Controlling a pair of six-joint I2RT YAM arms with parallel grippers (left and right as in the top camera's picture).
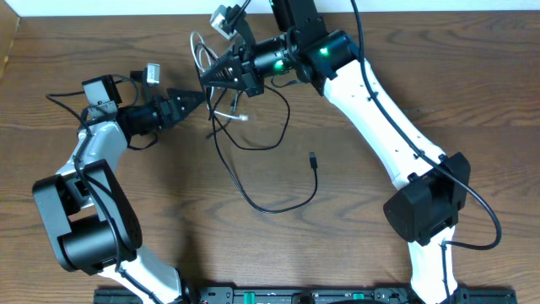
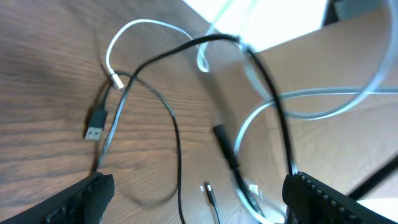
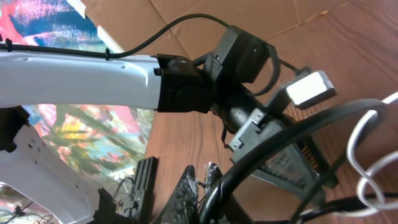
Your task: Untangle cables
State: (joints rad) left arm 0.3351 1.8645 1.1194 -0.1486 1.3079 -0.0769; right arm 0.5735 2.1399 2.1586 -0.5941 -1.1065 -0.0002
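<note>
The black cable [image 1: 278, 205] lies in a wide loop on the wooden table, its plug [image 1: 313, 159] at mid-table. Its upper part rises to my right gripper [image 1: 205, 78], which is shut on it; in the right wrist view the black cable [image 3: 280, 146] runs past the closed fingertips [image 3: 191, 177]. The white cable [image 1: 199, 52] curls in loops around the same spot, one white end [image 1: 240, 116] hanging lower. My left gripper [image 1: 196, 97] stands wide open just left of the tangle, with both cables [image 2: 177, 134] and a black USB plug [image 2: 94, 127] ahead of its fingers [image 2: 87, 196].
A white strip lies along the table's back edge. The right arm's white link [image 1: 380, 110] slants across the right half of the table. A black rail [image 1: 295, 295] runs along the front edge. The left arm's base [image 1: 213, 295] fills the front left.
</note>
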